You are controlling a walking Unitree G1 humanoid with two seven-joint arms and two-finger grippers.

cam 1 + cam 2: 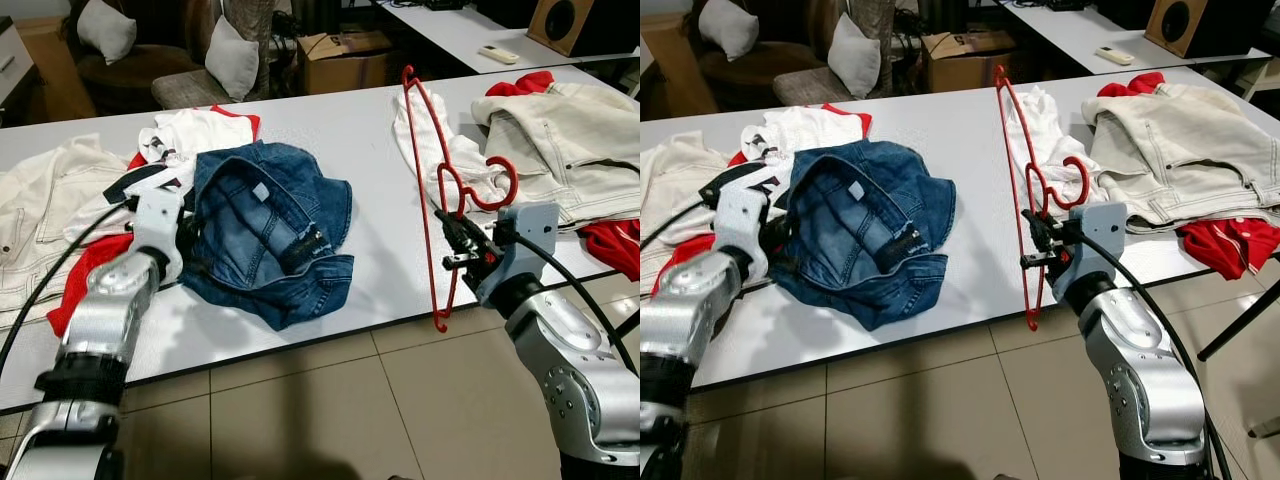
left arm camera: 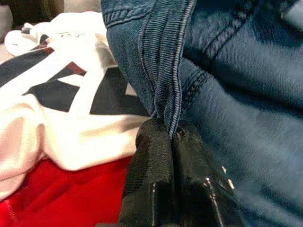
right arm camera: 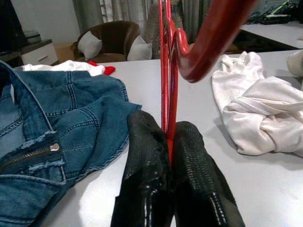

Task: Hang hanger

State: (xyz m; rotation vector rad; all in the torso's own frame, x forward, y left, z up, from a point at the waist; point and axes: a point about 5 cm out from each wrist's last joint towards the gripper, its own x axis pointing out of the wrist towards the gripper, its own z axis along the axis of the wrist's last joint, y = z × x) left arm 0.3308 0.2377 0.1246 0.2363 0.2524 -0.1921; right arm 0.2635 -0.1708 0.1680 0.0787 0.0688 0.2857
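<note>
Over the near edge of the surface [image 1: 340,130], the right pincer [image 1: 462,243] is clenched on the red hanger [image 1: 425,190], holding it upright and edge-on, its hook curling just above the fingers and its long frame running from above the surface down past its front edge. The right wrist view shows the two black fingers [image 3: 142,156] pinching the thin red wire between them. By the look of it the hanger is light and stiff, a thin rod that could twist or slip in a narrow grip, so a hold close under the hook, as here, seems the steadiest place. To the left, the left pincer [image 2: 173,137] is closed on a seamed edge of the denim garment [image 1: 270,240], which lies bunched in the middle of the surface, soft and floppy, likely to sag wherever it is not held. Hanger and denim are well apart, with bare surface between them. White and red clothes [image 1: 560,150] lie heaped at either end
</note>
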